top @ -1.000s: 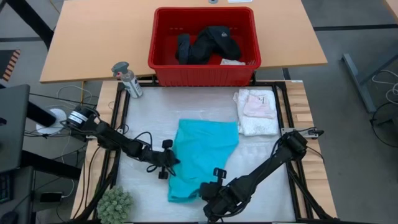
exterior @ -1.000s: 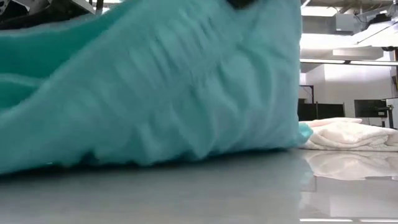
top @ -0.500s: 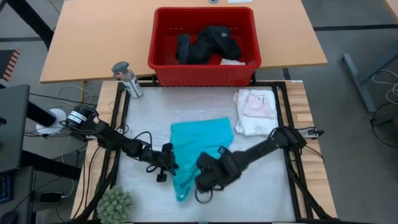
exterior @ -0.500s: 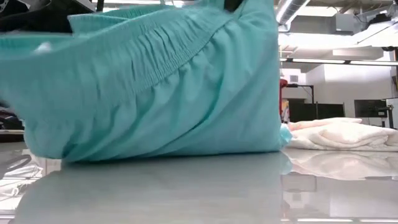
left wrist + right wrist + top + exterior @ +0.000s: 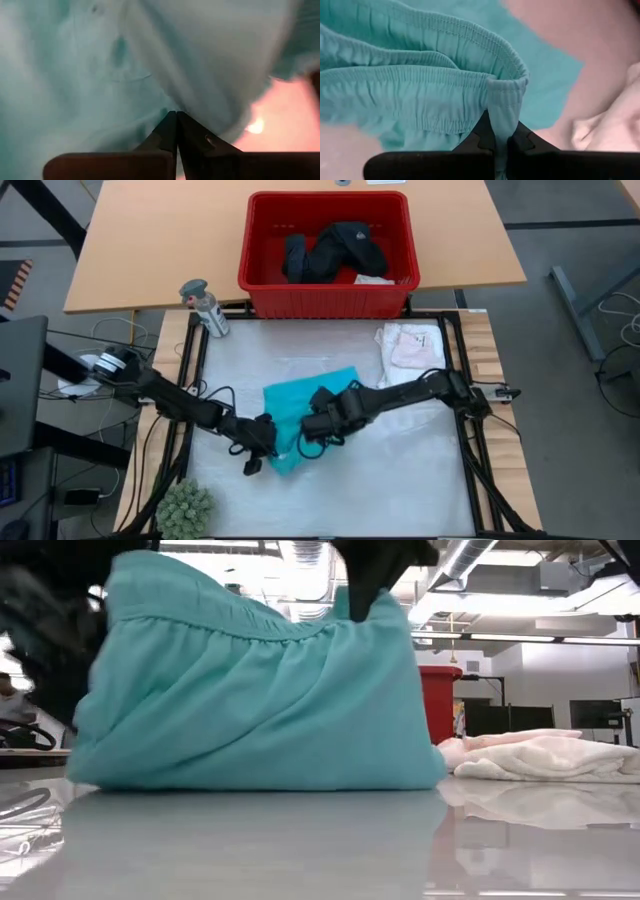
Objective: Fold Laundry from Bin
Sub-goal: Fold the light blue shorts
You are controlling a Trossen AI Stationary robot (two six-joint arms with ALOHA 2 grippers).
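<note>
A turquoise garment [image 5: 300,412] with a gathered elastic band [image 5: 435,85] is held up over the middle of the table. Its lower fold [image 5: 260,778] rests on the tabletop. My right gripper [image 5: 318,423] is shut on the band at the garment's right end, and shows at the top in the low view [image 5: 372,575]. My left gripper [image 5: 262,445] is shut on the cloth at the garment's left near end. The red bin [image 5: 262,280] stands beyond the table's far edge with black laundry [image 5: 335,248] inside. My left gripper pinches turquoise cloth [image 5: 167,107] between its shut fingers at the garment's left near end, coming in slanting down from the table's left. The cloth bunches over the fingertips, so the layers cannot be told. That end is down near the table. My right gripper pinches the corner of the elastic band [image 5: 501,107], where the band doubles back on itself, between its two fingers. The fingers come from above, slanting down from the table's right. The garment hangs below them, with its lower fold on the table.
A folded white and pale pink pile [image 5: 410,358] lies at the table's far right. A spray bottle [image 5: 206,308] stands at the far left corner and a green plant [image 5: 185,508] at the near left corner. Black cables [image 5: 215,402] trail beside the left arm.
My right gripper has gone from the near edge toward the far edge and the left, rising, with the band end in its hold. The garment's near part has been lifted and folded over, and the garment now looks shorter and bunched. My left gripper has risen slightly and rolled.
</note>
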